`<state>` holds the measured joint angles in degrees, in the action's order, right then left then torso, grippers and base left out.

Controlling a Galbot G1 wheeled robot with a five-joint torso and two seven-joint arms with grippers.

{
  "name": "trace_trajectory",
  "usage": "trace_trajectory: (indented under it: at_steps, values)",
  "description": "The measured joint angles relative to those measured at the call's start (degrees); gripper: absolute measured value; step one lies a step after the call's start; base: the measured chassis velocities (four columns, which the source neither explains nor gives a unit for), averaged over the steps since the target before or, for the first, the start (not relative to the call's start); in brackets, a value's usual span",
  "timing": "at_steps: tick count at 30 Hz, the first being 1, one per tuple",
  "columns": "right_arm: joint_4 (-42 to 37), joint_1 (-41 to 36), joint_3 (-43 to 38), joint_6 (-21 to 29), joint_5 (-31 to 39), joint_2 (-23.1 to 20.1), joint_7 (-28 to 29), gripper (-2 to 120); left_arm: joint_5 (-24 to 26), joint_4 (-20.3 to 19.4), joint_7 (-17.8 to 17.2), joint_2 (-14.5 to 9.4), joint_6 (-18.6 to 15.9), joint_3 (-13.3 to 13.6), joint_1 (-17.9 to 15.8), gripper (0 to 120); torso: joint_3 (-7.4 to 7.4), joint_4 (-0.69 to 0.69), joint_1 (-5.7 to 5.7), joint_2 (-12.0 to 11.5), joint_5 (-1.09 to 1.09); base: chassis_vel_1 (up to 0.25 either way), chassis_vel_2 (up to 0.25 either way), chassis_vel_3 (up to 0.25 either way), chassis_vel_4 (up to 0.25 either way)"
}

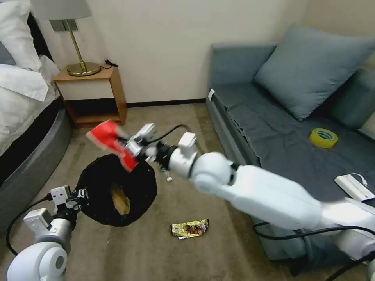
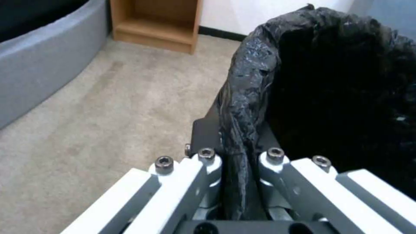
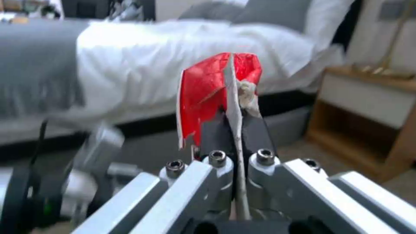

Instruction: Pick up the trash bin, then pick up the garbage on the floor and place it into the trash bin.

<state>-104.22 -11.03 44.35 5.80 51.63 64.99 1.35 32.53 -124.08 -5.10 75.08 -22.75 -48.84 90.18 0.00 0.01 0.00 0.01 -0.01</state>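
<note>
The trash bin (image 1: pixel 113 189), lined with a crinkled black bag, hangs tilted above the carpet with its mouth toward me. My left gripper (image 1: pixel 80 194) is shut on its rim (image 2: pixel 242 130). A brown paper pouch (image 1: pixel 121 199) lies inside the bin. My right gripper (image 1: pixel 131 150) is shut on a red-and-white snack packet (image 1: pixel 111 142), held just above the bin's upper rim; the packet (image 3: pixel 216 91) stands up between the jaws. A gold-brown wrapper (image 1: pixel 190 228) lies on the carpet in front of the bin. A small clear bottle (image 1: pixel 166 173) lies on the floor beneath my right wrist, partly hidden.
A grey sofa (image 1: pixel 281 132) stands to the right with a yellow tape roll (image 1: pixel 323 137) and a white box with cable (image 1: pixel 353 186) on it. A wooden nightstand (image 1: pixel 93 95) with a lamp stands at the back left, a bed (image 1: pixel 23 117) at far left.
</note>
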Motion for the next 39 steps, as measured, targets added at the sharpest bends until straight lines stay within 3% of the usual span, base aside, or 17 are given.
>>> trace_trajectory:
  at_steps: [18,31,39]
  values:
    - [5.46,-3.91,4.90,0.77,-6.91,3.17,1.25,0,1.98,-0.98,0.16,0.62,0.01,-1.00,0.13,5,0.00,-0.01,0.00,0.00,0.01,0.000,0.000,0.000,0.000]
    - [5.45,-3.87,4.06,2.48,-8.96,2.69,2.69,47,3.03,0.65,0.46,0.60,0.01,-1.72,-0.70,5,0.00,-0.01,0.00,0.00,0.01,0.000,0.000,0.000,0.000]
    - [5.88,-4.24,1.12,1.57,-14.67,1.11,2.40,76,3.14,1.88,0.67,0.20,0.06,-2.86,-1.10,5,0.00,-0.01,0.00,0.00,0.01,0.000,0.000,0.000,0.000]
